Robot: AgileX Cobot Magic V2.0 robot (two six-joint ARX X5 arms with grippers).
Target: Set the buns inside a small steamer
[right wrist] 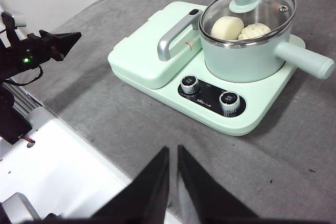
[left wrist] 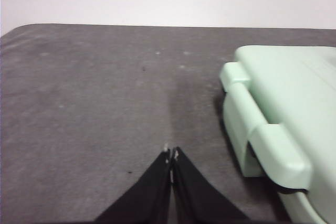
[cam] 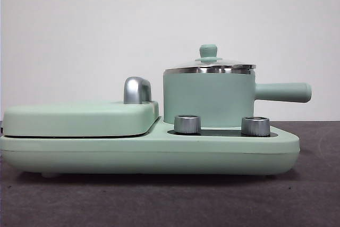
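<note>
The small steamer (right wrist: 247, 51) stands on the mint-green cooker base, its glass lid (right wrist: 247, 9) with a green knob in place. Through the glass I see both buns inside: a smooth one (right wrist: 227, 27) and a ridged one (right wrist: 255, 31). From the front, the steamer (cam: 210, 97) shows with its side handle (cam: 284, 92) pointing right; the buns are hidden there. My right gripper (right wrist: 173, 150) hovers well back from the cooker, shut and holding nothing. Beside the cooker's griddle end, my left gripper (left wrist: 171, 153) is shut over bare table, and the left gripper (right wrist: 63, 43) also appears in the right wrist view.
A flat lidded griddle section (cam: 79, 118) with a steel handle (cam: 137, 90) fills the cooker's left half. Two steel knobs (cam: 187, 124) (cam: 255, 126) sit on the base (cam: 149, 152) in front of the pot. Grey cloth (left wrist: 94, 93) covers the table.
</note>
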